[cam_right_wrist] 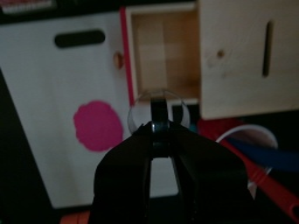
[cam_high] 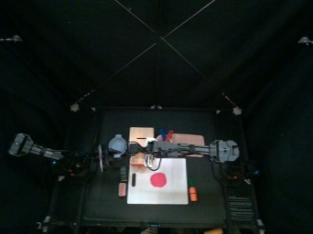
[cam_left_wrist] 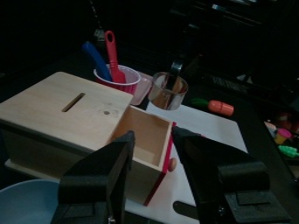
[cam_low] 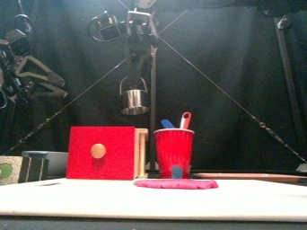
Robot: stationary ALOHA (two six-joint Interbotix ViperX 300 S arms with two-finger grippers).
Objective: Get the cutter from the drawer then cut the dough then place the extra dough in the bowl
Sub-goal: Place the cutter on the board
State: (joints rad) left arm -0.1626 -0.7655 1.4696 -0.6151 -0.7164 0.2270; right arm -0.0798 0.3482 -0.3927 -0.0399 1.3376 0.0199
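Your right claw (cam_right_wrist: 158, 131) is pinched shut on the top of the cutter (cam_low: 133, 97). The cutter hangs mouth down in the air above the box (cam_left_wrist: 68, 103), clear of the open drawer (cam_right_wrist: 163, 39), which looks empty.

The relation to fly by is cutter to dough (cam_low: 177, 183). The dough lies flat on the board (cam_high: 175, 187), in front of the box. In the front view it sits a little right of where the cutter hangs, at the foot of the cup (cam_low: 174, 148) that stands against the box's right side. So from the claw the dough is down and out from the box, toward the table's front. The dough is round, with no long axis to line up on, so only centring counts.

The right arm is plainly the nearer one. It reaches in from the right past the middle, forearm about level over the board, wrist turned down over the box's drawer side.

Your left claw (cam_left_wrist: 162, 144) is spread wide and empty. It sits well above the table at the box's left front corner, looking along the drawer front, and the bowl (cam_low: 46, 163) sits left of the box close by it.

The cutter hangs free, so I'd expect it to swing. Carry it slowly and let it settle before you press.
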